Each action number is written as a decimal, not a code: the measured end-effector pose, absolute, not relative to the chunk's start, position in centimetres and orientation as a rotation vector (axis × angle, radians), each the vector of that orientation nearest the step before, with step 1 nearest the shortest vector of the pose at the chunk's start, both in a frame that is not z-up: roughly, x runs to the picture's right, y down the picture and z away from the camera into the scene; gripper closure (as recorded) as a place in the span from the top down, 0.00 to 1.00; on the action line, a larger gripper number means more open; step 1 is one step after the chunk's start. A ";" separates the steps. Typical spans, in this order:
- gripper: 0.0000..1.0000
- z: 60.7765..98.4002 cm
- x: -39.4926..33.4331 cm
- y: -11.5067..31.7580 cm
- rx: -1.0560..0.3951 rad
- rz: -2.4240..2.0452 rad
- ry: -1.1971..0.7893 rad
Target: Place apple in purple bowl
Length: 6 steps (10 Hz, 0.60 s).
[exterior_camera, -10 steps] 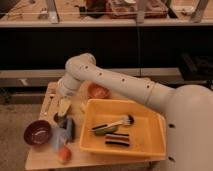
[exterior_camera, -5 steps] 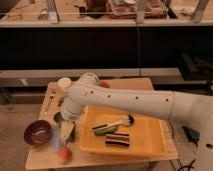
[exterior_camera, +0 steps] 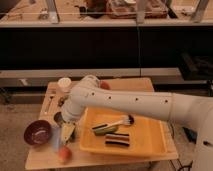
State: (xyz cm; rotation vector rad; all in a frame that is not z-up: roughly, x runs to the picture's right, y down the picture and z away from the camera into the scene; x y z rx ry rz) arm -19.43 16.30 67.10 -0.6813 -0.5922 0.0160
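The apple [exterior_camera: 64,154] is a small orange-red fruit lying near the front left edge of the wooden table [exterior_camera: 42,160]. The purple bowl [exterior_camera: 38,133] stands left of it and a little farther back, with its glossy inside showing and nothing in it. My gripper [exterior_camera: 67,133] hangs at the end of the white arm, just above and slightly behind the apple, between the bowl and the yellow tray. The apple lies apart from the bowl.
A yellow tray [exterior_camera: 150,145] fills the table's right part and holds a white-handled brush [exterior_camera: 119,123], a green item [exterior_camera: 104,130] and a dark item [exterior_camera: 117,140]. A small dark metal cup [exterior_camera: 58,118] stands behind the gripper. A white cup [exterior_camera: 64,84] stands at the back left.
The arm has swung down and toward the table's front, bringing the gripper lower and closer to the apple. The apple and the bowl have not moved.
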 end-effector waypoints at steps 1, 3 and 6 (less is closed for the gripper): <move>0.80 67.4 -19.0 18.0 -0.692 0.010 -0.591; 0.80 67.3 -18.8 21.6 -0.719 0.001 -0.577; 0.80 67.8 -19.2 24.7 -0.762 0.015 -0.587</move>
